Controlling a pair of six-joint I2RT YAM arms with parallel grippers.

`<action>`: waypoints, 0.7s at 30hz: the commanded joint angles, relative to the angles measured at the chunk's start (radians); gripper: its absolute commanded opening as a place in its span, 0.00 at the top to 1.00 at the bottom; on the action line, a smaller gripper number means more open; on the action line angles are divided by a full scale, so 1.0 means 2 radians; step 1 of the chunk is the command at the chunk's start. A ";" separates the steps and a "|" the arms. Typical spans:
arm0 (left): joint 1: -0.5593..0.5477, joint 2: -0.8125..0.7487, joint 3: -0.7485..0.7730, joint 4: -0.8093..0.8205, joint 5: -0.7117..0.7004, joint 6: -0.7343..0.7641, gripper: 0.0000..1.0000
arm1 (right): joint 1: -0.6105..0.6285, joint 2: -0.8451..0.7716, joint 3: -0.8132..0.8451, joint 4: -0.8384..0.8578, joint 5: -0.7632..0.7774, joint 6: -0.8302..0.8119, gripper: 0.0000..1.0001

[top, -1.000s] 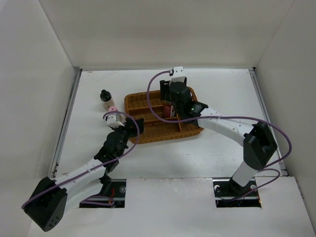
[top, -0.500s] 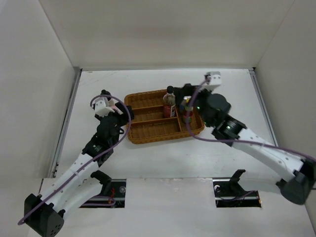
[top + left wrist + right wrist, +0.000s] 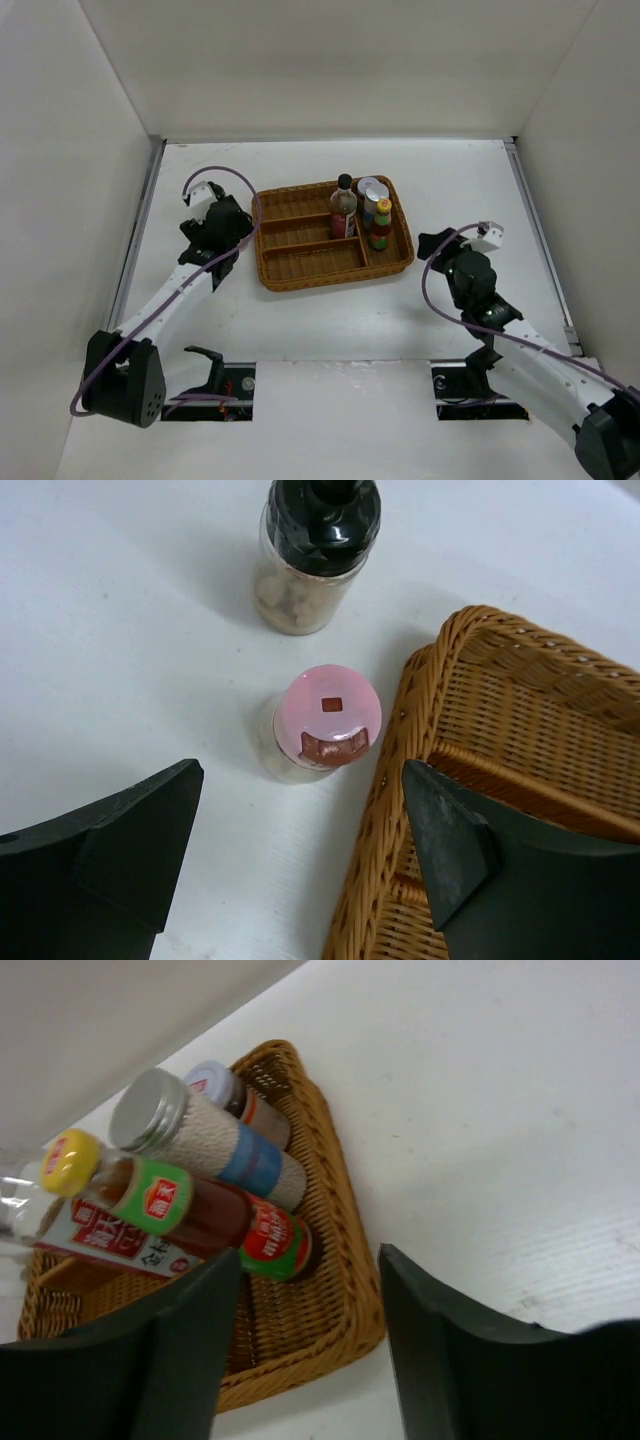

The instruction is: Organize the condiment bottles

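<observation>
Claws both spread wide — left claw [image 3: 300, 790] over the pink-capped jar [image 3: 327, 720] beside the wicker tray [image 3: 520, 710], right claw [image 3: 308, 1280] apart from the tray.

Bright even light, faint soft shadow at 9 o'clock of pink-capped jar [image 3: 327, 720], right wrist fingers [image 3: 180, 1360] slightly blurred

White table [image 3: 330, 320] carries wicker tray [image 3: 295, 262]; pink-capped jar [image 3: 327, 723] and black-capped tan jar [image 3: 318, 550] stand beside tray

Cap of the tall bottle [image 3: 100, 1237] seemingly cut off leftward.
</observation>
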State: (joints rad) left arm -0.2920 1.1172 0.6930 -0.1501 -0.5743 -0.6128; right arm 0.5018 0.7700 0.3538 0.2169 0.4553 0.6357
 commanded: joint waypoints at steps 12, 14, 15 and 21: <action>0.015 0.098 0.055 0.054 0.016 0.038 0.30 | -0.013 -0.015 -0.030 0.095 -0.034 0.048 0.17; 0.020 0.110 0.056 0.060 0.014 0.042 0.33 | -0.013 -0.023 -0.033 0.095 -0.032 0.048 0.16; 0.022 0.116 0.058 0.064 0.013 0.043 0.35 | -0.013 -0.025 -0.035 0.095 -0.032 0.048 0.16; 0.021 0.112 0.066 0.067 0.012 0.049 0.64 | -0.013 -0.031 -0.040 0.095 -0.031 0.050 0.16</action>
State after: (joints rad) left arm -0.2451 1.3815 0.7769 -0.0601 -0.5392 -0.5316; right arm 0.4717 0.7197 0.2790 0.3458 0.4030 0.7231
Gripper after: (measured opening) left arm 0.455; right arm 0.837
